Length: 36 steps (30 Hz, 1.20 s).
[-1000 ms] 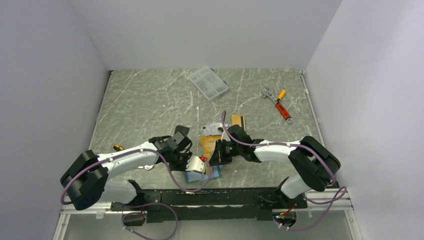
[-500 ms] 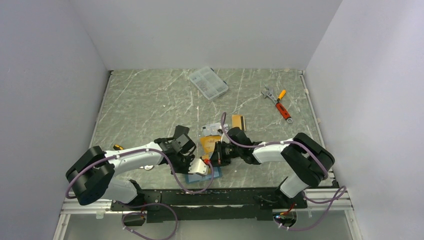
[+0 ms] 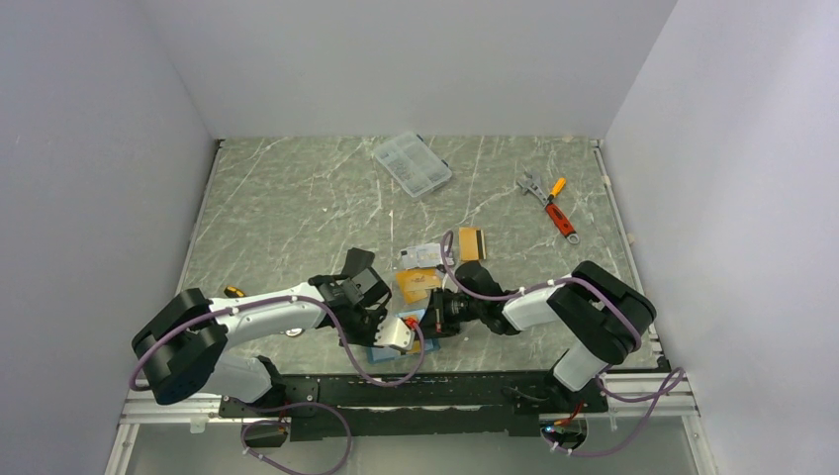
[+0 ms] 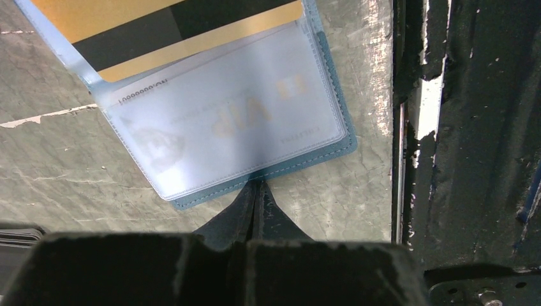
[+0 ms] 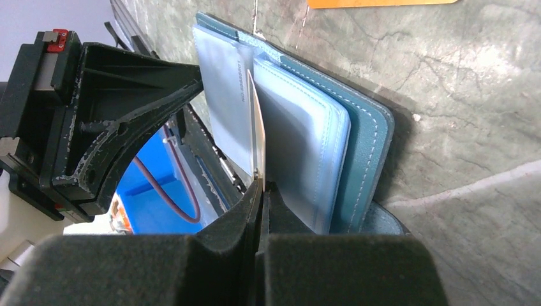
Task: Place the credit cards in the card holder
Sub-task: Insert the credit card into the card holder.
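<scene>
Tooling: left gripper (image 4: 255,194) has just pressed fully together, its tips touching the card holder (image 4: 290,164) edge; whether it is pinching the holder cannot be confirmed.
Right gripper (image 5: 260,186): clamped on a credit card (image 5: 256,127) and advanced between the sleeves.
Holder: open at the table's near edge.
Assessment: insertion is underway; loose cards (image 3: 416,285) remain.

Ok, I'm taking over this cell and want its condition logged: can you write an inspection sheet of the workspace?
Surface: marbled grey table, white veining.
Job's things: card holder open near the front edge; silver card in a sleeve, striped gold card partly in; loose cards behind.
Clutter: compartment box, wrench, orange-handled tools.
Grippers: left gripper shut, fingers at the holder's edge; right gripper shut, apparently on the gold card.
Cables: purple cables along both arms.
Surroundings: plain walls on three sides.
</scene>
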Available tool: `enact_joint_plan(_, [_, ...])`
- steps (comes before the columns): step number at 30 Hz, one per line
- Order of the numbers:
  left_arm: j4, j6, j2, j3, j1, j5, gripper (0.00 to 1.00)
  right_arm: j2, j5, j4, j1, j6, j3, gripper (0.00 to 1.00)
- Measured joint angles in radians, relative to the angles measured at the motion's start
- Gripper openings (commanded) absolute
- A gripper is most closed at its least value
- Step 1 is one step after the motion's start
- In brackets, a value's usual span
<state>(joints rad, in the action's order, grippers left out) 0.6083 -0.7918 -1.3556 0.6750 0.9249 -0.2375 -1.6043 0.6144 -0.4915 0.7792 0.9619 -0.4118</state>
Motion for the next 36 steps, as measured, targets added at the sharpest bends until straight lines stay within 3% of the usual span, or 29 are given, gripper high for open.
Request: enact_joint_plan(36, [0.007, 0.0, -0.008, 0.008, 0.008, 0.011, 0.0, -0.116, 0.076, -0.044, -0.006, -0.007, -0.067, 0.0])
